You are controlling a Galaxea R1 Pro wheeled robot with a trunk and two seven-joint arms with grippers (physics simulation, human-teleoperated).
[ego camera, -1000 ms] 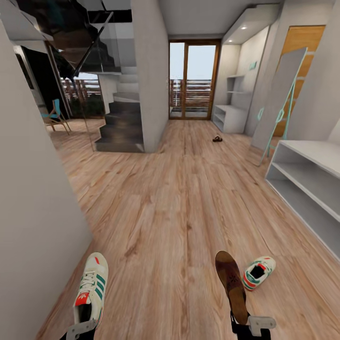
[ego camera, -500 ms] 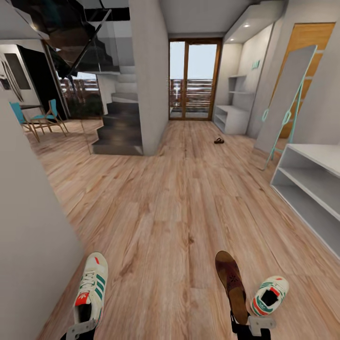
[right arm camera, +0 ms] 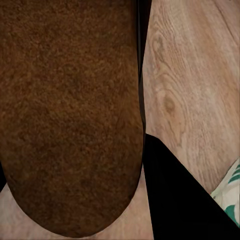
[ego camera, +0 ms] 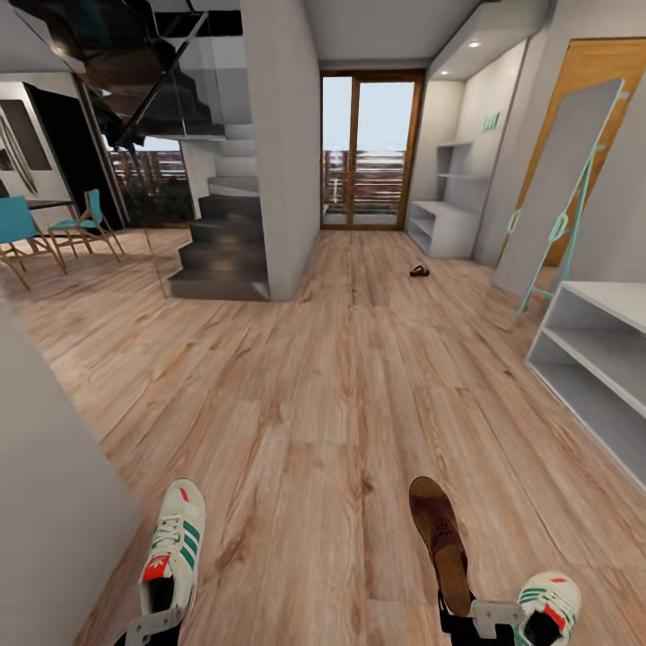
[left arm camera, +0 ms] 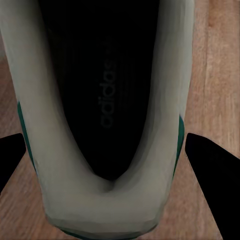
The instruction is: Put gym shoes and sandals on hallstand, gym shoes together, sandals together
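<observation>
Left gripper (ego camera: 154, 625), lower left of frame, clamps one gym shoe (ego camera: 174, 545) by its heel. Right gripper (ego camera: 475, 617), bottom right, grips a sandal (ego camera: 439, 538). Second gym shoe (ego camera: 546, 607) on floor (ego camera: 341, 386), lower right corner. Other sandal (ego camera: 419, 270) far, upper centre, near hallstand (ego camera: 441, 226).

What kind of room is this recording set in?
Most likely a home's entrance corridor: wood-plank floor, a dark staircase at one side, a glazed balcony door at the far end, and a light-grey hallstand with stepped shelves beside it.
</observation>
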